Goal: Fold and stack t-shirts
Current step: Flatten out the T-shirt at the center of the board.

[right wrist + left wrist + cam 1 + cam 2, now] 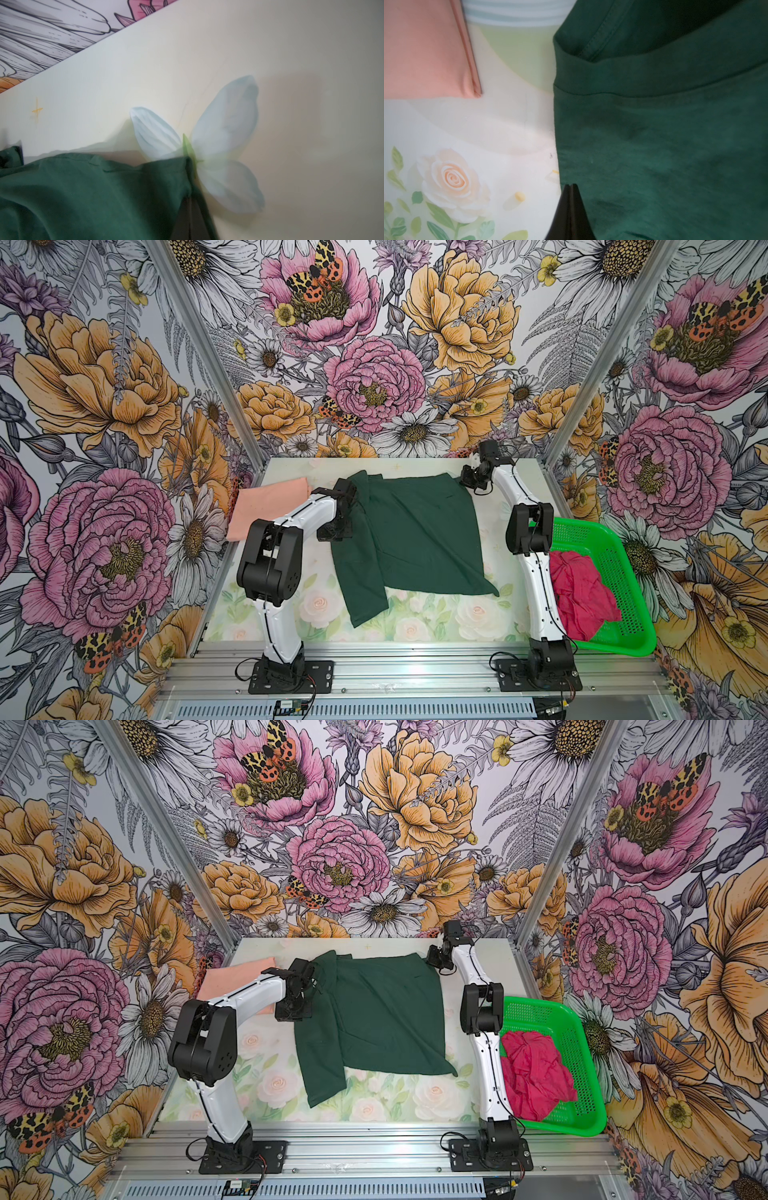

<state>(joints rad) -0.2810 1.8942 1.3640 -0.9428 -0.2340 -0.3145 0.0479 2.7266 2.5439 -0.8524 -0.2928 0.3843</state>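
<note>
Closed left hand (570, 186) at edge of green t-shirt (664, 145) (peach t-shirt (421, 47) nearby)

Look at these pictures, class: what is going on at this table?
Two robot arms are working on a dark forest green cloth t-shirt spread partly folded on the rose-printed table. The right gripper is shut on its far corner; the left gripper is shut at its opposite edge, grip unclear. A pale peach cloth t-shirt lies folded at the far left. A crimson-pink t-shirt sits crumpled in the bright green perforated plastic basket.
</note>
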